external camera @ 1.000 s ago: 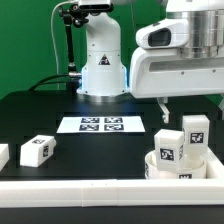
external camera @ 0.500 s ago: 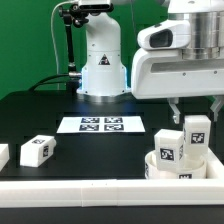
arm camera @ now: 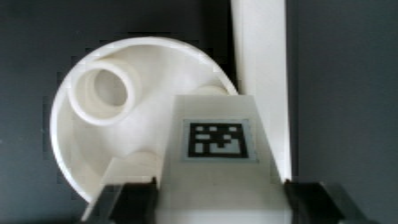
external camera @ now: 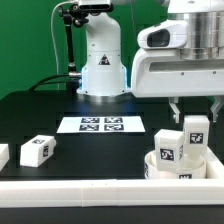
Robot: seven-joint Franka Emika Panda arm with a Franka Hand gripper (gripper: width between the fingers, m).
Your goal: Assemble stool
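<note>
The stool's round white seat disc point(external camera: 178, 168) lies at the front of the exterior view's right, with two white tagged legs standing on it. My gripper point(external camera: 196, 111) hangs over the taller leg point(external camera: 196, 131) and is shut on its top. The other leg point(external camera: 166, 147) stands just beside it, toward the exterior view's left. In the wrist view the held leg point(arm camera: 217, 135) fills the gap between the dark fingers point(arm camera: 121, 203), its tag facing the camera. The seat disc point(arm camera: 98, 125) beyond it shows a round socket point(arm camera: 107, 90).
A loose leg point(external camera: 37, 150) lies at the exterior view's front left, with another leg point(external camera: 2, 155) cut off by the frame edge. The marker board point(external camera: 101, 125) lies mid-table before the robot base point(external camera: 103, 62). A white border rail point(external camera: 90, 190) runs along the front; the same rail point(arm camera: 267, 45) shows beside the disc.
The gripper stayed over the taller leg, and its jaws went from open to shut on that leg. Nothing else moved.
</note>
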